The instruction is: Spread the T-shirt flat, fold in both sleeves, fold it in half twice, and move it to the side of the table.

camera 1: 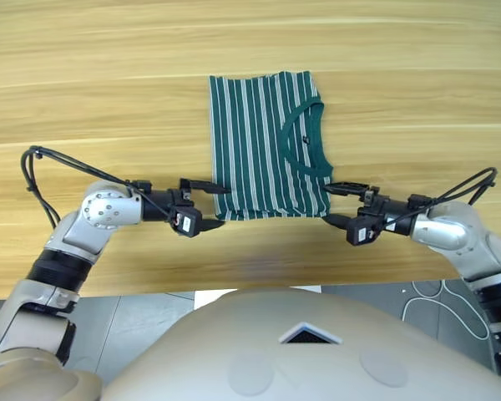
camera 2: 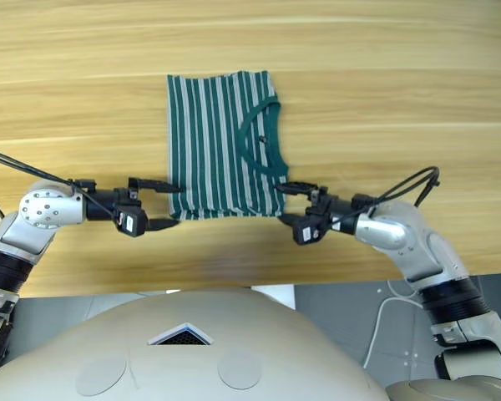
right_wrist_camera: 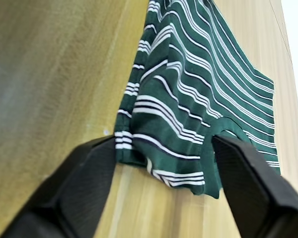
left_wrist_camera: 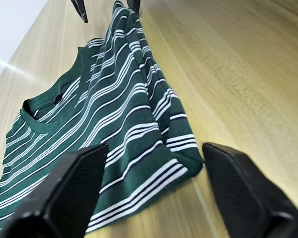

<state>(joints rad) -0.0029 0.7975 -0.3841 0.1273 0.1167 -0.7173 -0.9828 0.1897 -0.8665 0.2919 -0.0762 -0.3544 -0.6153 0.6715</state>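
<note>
I see the T-shirt (camera 1: 263,142) lying on the wooden counter (camera 1: 83,100), a little right of centre and well back from the near edge. It is green with thin white stripes that run from near to far. It is folded into a compact upright rectangle several layers thick, and the dark green neck opening shows on its right half, curving towards the right edge.

My left hand (camera 1: 216,204) sits low over the counter at the near left corner of the shirt, pointing right. Its fingers (left_wrist_camera: 64,193) are spread wide. In the left wrist view the corner of the folded cloth lies in the gap between them, not pinched.

My right hand (camera 1: 331,203) mirrors it at the near right corner, pointing left. Its fingers (right_wrist_camera: 253,183) are also wide apart, and the layered corner of the shirt sits between them. One finger is right at the cloth's edge, but I cannot tell whether it touches.

The two hands face each other across the shirt's near edge. Black cables (camera 1: 33,180) loop out from both forearms over the counter.
</note>
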